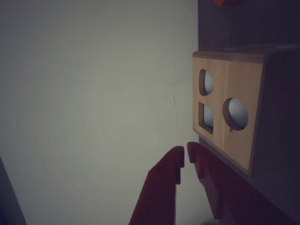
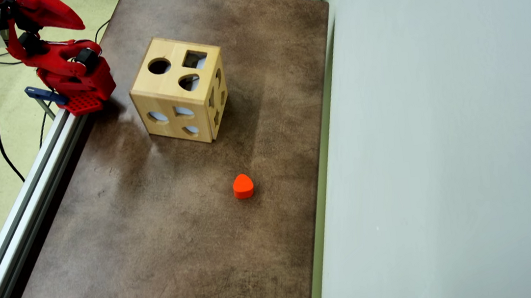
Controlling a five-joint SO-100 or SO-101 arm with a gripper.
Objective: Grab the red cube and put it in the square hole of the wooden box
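The red block [image 2: 243, 186] lies on the brown table, in front of the wooden box [image 2: 177, 106] and apart from it; from above it looks rounded with one pointed end. Its edge shows at the top of the wrist view [image 1: 224, 2]. The box's top face has a round hole, a square hole [image 2: 194, 59] and a drop-shaped hole. In the wrist view the box [image 1: 241, 136] is at the right, with the square hole [image 1: 206, 117] below one rounded hole and left of a larger one. My red gripper [image 1: 186, 153] is shut and empty, and is folded back at the table's far left corner [image 2: 77, 24].
A pale grey wall panel [image 2: 443, 150] runs along the table's right side. An aluminium rail [image 2: 19, 204] borders the left edge, with the arm's base [image 2: 79, 87] clamped on it. Cables lie on the floor beyond.
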